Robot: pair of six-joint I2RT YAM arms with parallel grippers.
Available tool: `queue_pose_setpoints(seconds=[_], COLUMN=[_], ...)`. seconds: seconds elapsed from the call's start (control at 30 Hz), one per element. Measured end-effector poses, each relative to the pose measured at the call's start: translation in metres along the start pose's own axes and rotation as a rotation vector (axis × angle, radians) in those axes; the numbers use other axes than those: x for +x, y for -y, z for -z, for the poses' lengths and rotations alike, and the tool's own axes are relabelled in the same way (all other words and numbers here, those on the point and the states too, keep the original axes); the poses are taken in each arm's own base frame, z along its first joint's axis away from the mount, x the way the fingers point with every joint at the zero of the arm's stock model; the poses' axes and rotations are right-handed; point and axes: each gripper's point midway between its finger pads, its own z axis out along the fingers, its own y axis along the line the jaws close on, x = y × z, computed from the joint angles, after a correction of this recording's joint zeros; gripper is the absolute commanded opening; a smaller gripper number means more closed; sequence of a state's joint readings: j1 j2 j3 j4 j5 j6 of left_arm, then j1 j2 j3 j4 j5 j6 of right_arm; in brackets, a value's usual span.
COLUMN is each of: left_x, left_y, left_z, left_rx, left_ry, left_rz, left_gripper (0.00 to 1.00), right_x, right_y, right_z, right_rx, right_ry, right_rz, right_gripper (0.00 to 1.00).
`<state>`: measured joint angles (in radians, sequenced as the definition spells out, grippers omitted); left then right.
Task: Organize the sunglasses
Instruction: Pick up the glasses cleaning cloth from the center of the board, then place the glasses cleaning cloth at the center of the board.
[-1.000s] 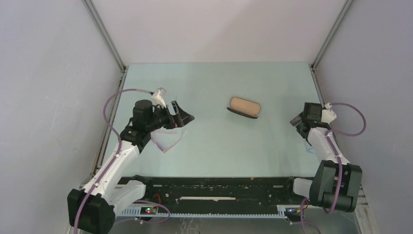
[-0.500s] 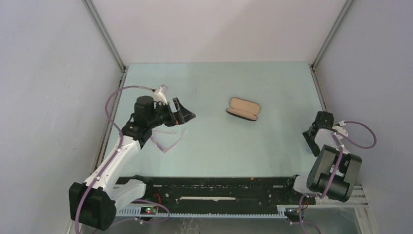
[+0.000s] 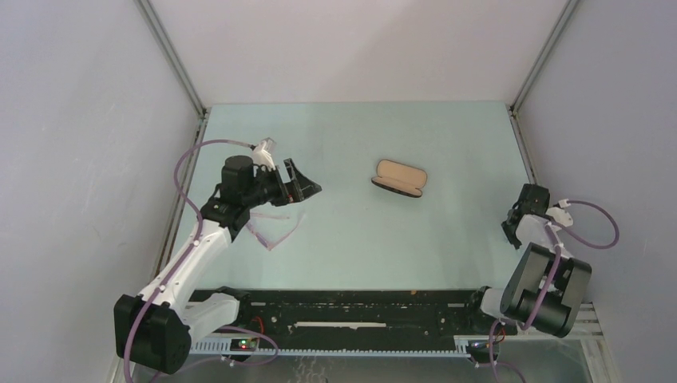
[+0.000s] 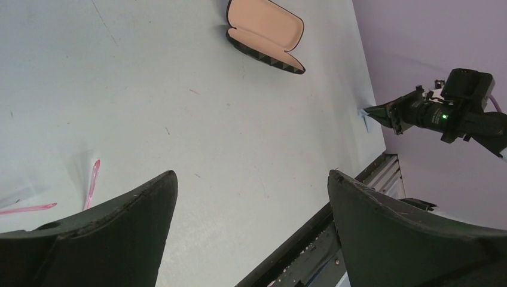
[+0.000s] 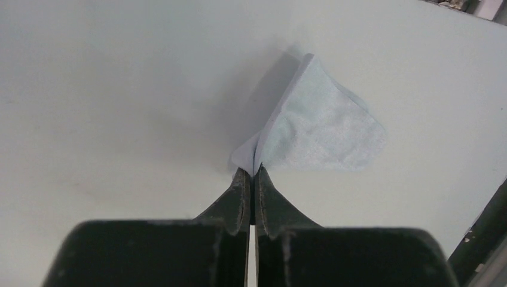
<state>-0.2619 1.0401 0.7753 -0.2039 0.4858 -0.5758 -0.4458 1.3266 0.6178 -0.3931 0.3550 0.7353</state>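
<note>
Since a second ago, we record the right arm (image 3: 536, 259) drawn back to the near right edge of the table (image 3: 359, 136). Left gripper (image 4: 251, 176) hovers spread wide and empty. Open black case (image 3: 399, 177) lies right of centre. Sunglasses (image 3: 275, 227) lie near left, just beneath that gripper, untouched. Right gripper (image 5: 252, 173) is pinched on the light blue cloth (image 5: 323, 134). We judge pickup pending: lower, close on the frame.

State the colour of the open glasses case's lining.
The glasses case has a tan lining and black shell; clearest in the left wrist view.
</note>
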Motion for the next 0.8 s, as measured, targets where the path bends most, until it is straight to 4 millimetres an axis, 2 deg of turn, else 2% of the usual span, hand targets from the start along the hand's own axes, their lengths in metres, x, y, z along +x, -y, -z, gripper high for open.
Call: queue_pose_setpoints(seconds=[0.1,0.2,0.27,0.37,0.43,0.5,0.6,0.73,0.8], left_x=[0.000,0.000,0.000,-0.002,-0.005,-0.008,-0.015,-0.034,-0.040], left_y=[0.000,-0.001,-0.001,0.001,-0.001,-0.005,-0.012,-0.022,-0.028], left_z=[0.000,-0.001,-0.001,-0.001,-0.001,0.000,0.003,0.011,0.017], left_rx=[0.000,-0.001,-0.001,0.002,-0.007,-0.027,-0.075,-0.153,-0.186], left_ry=[-0.002,-0.003,-0.003,0.007,0.017,0.029,0.048,0.109,0.143], left_rz=[0.001,0.001,0.004,0.025,0.040,0.056,0.074,0.090,0.097], left_gripper=[1.00,1.00,1.00,1.00,1.00,1.00,1.00,1.00,1.00], right_x=[-0.005,-0.009,-0.004,0.020,0.050,0.090,0.151,0.223,0.259], right_y=[-0.009,-0.031,-0.052,-0.090,-0.113,-0.131,-0.139,-0.132,-0.136], right_z=[0.013,0.037,0.059,0.107,0.148,0.193,0.256,0.310,0.332], right_rx=[-0.066,-0.199,-0.318,-0.546,-0.717,-0.905,-1.161,-1.331,-1.382], right_ry=[0.018,0.044,0.049,0.054,0.050,0.014,-0.048,-0.129,-0.157], right_rz=[-0.003,0.027,0.077,0.204,0.322,0.448,0.638,0.892,1.005], right_gripper=[0.00,0.00,0.00,0.00,0.00,0.01,0.04,0.04,0.07])
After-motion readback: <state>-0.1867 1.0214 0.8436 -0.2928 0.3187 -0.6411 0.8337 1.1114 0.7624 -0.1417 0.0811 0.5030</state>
